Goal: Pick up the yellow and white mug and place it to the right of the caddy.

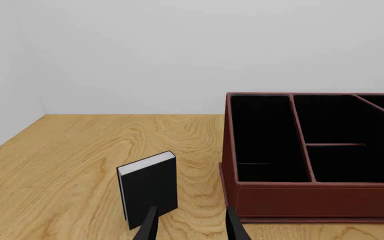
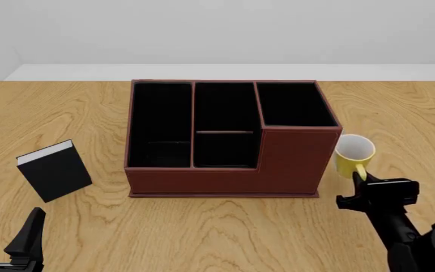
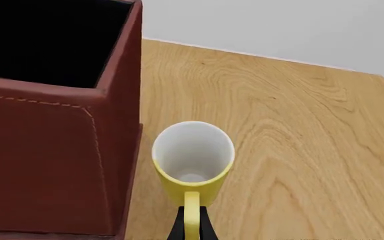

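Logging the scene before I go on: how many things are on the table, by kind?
Mugs: 1, the yellow and white mug, upright beside the caddy's right side.
Caddies: 1, the reddish-brown caddy.
Books: 1, the small black book, left of the caddy.
Total: 3

No text, label, brand, number or sign can be read anywhere: the caddy (image 2: 225,164), the yellow and white mug (image 2: 353,154) and the black book (image 2: 55,170) carry no markings
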Robot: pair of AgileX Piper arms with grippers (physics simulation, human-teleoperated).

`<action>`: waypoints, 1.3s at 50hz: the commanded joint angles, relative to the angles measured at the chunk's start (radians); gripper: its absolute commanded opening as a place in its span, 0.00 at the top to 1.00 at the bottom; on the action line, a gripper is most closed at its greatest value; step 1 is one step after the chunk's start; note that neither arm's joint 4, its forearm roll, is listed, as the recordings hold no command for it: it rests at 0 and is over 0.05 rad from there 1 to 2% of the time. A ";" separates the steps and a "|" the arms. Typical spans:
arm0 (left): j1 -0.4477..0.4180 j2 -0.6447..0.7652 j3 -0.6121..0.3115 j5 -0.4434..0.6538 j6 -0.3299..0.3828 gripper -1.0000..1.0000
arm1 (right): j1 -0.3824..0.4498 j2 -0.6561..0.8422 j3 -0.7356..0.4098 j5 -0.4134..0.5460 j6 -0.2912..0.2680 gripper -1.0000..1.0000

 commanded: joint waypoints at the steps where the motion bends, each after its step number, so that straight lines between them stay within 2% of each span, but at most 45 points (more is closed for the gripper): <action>1: 0.000 0.000 0.000 0.000 0.000 0.00 | -0.007 0.039 -0.022 -0.001 0.010 1.00; 30: 0.000 0.000 0.000 0.000 0.000 0.00 | -0.018 0.145 -0.074 -0.002 -0.013 1.00; 40: 0.000 0.000 0.000 0.000 0.000 0.00 | -0.016 0.140 -0.067 -0.002 -0.003 1.00; 50: 0.000 0.000 0.000 0.000 0.000 0.00 | -0.014 0.183 -0.093 -0.002 -0.012 1.00; 54: 0.000 0.000 0.000 0.000 0.000 0.00 | -0.015 0.211 -0.102 -0.002 0.001 1.00; 56: 0.000 0.000 0.000 0.000 0.000 0.00 | -0.012 0.203 -0.098 -0.002 -0.012 1.00; 57: 0.000 0.000 0.000 0.000 0.000 0.00 | 0.001 0.223 -0.107 -0.002 -0.034 0.00; 58: 0.000 0.000 0.000 0.000 0.000 0.00 | -0.003 0.227 -0.109 -0.002 -0.017 0.00; 60: 0.000 0.000 0.000 0.000 0.000 0.00 | 0.002 0.230 -0.110 -0.002 -0.032 0.00; 65: 0.000 0.000 0.000 0.000 0.000 0.00 | -0.008 0.225 -0.107 -0.002 -0.027 0.00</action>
